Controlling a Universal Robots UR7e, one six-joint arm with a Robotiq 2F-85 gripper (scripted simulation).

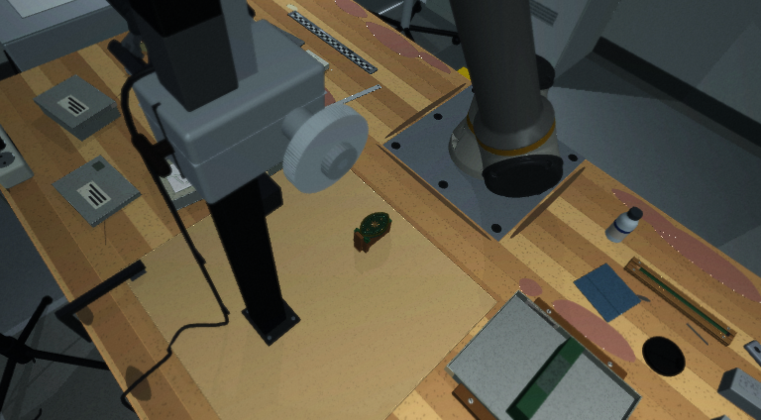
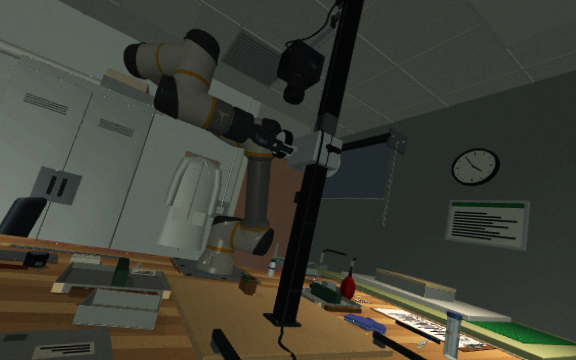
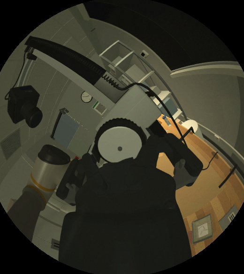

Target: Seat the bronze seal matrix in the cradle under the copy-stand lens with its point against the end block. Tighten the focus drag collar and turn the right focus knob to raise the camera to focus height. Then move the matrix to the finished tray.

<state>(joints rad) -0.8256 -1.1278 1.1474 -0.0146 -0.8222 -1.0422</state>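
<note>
The bronze seal matrix (image 1: 371,231) sits in its small brown cradle on the tan baseboard mat, right of the black copy-stand column (image 1: 250,258). High on the column the grey carriage block (image 1: 235,113) carries the ribbed right focus knob (image 1: 325,155), and the camera (image 2: 299,67) hangs above it. In the wrist camera the knob (image 3: 119,144) fills the space between my fingers. My gripper (image 2: 284,145) is up at the carriage and is open, short of that right focus knob.
The grey finished tray (image 1: 541,373) with a green divider lies at the bench's near right corner. My arm's base plate (image 1: 482,169) stands behind the mat. A white bottle (image 1: 623,224), a blue cloth (image 1: 606,291) and a round hole (image 1: 663,356) lie to the right.
</note>
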